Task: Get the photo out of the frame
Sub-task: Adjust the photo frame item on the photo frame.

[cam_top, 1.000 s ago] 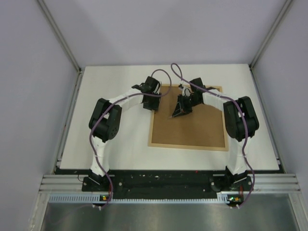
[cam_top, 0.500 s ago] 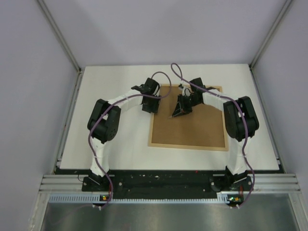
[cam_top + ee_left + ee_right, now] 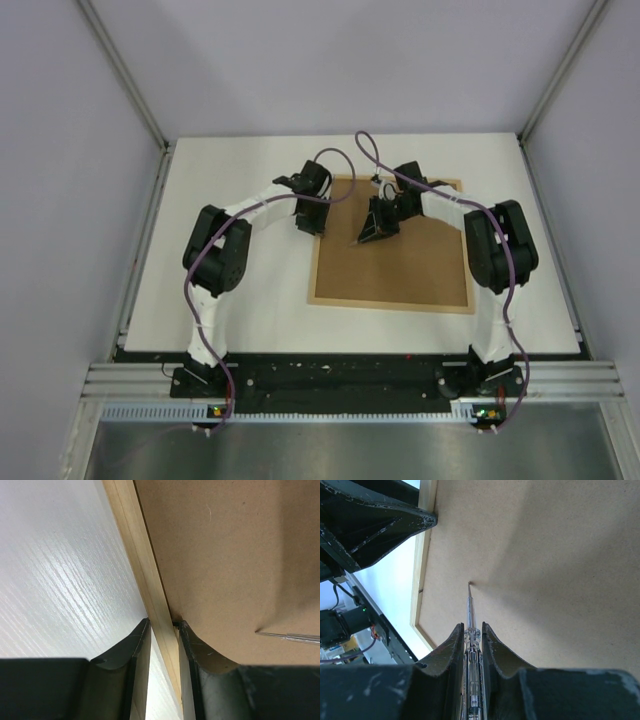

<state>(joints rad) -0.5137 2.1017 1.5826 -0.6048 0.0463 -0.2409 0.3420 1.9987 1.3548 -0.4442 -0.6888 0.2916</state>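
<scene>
The frame lies face down on the table, toward 3 o'clock of its middle, with the brown backing board facing up. The left gripper is at the frame's 10 o'clock side. In the left wrist view its fingers pinch the wooden rail, one outside it and one on the board's edge. The right gripper is over the board toward 12 o'clock. Its fingers are pressed onto a thin clear tool, whose tip touches the board.
</scene>
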